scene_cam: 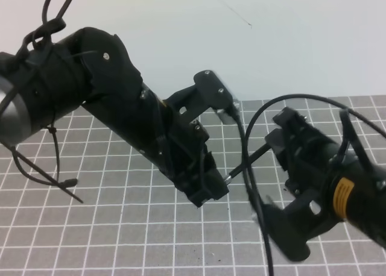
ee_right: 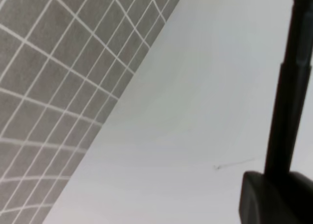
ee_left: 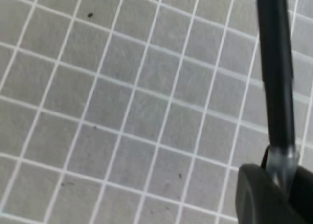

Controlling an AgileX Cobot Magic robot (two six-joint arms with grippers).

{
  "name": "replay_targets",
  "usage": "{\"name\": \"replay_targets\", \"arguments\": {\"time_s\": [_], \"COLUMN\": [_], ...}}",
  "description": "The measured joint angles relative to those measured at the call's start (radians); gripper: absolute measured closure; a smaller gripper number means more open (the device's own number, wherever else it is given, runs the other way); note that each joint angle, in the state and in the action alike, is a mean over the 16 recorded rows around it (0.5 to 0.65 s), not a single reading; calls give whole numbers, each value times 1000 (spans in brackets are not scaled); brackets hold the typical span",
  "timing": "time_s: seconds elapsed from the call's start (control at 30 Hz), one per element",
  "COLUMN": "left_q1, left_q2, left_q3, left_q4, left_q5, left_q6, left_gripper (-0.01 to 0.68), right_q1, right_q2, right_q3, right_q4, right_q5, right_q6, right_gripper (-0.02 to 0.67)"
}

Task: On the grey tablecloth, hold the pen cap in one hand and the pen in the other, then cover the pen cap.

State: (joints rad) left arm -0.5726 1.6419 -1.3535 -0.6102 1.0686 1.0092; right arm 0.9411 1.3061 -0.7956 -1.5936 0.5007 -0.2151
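Observation:
Both arms hang above the grey tablecloth [scene_cam: 120, 228]. The pen [scene_cam: 250, 161] is a slim black stick spanning the gap between the two grippers. My right gripper [scene_cam: 274, 144] is shut on its far end; in the right wrist view the pen [ee_right: 288, 111] rises from the right gripper [ee_right: 274, 185]. My left gripper [scene_cam: 218, 184] is shut at the pen's silvery end. In the left wrist view the pen [ee_left: 275, 62] runs down into the left gripper [ee_left: 281, 185]. The pen cap is almost wholly hidden between those fingers, so I cannot tell how far the tip sits in it.
A black cable [scene_cam: 248, 131] loops up between the two grippers, and more cables and ties [scene_cam: 60, 182] dangle at the left. Beyond the cloth's far edge lies a plain white surface [scene_cam: 271, 41]. The grey tablecloth [ee_left: 122, 111] below the left gripper is bare.

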Motion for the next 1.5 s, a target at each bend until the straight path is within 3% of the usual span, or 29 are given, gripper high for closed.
{"name": "replay_targets", "arguments": {"time_s": [0.53, 0.9, 1.27, 1.5], "left_q1": [1, 1, 1, 1], "left_q2": [15, 18, 15, -9], "left_q3": [-35, -71, -76, -78], "left_q4": [-5, 18, 60, 89], "left_q5": [67, 96, 119, 122], "left_q6": [-48, -54, -76, -88], "left_gripper": [616, 612, 489, 409], "right_q1": [150, 156, 104, 29], "right_q2": [5, 4, -18, -38], "right_q3": [0, 0, 0, 0], "right_q4": [36, 38, 48, 165], "right_q5": [16, 88, 105, 101], "right_q6": [-19, -19, -19, 37], "right_gripper": [652, 652, 652, 652]}}
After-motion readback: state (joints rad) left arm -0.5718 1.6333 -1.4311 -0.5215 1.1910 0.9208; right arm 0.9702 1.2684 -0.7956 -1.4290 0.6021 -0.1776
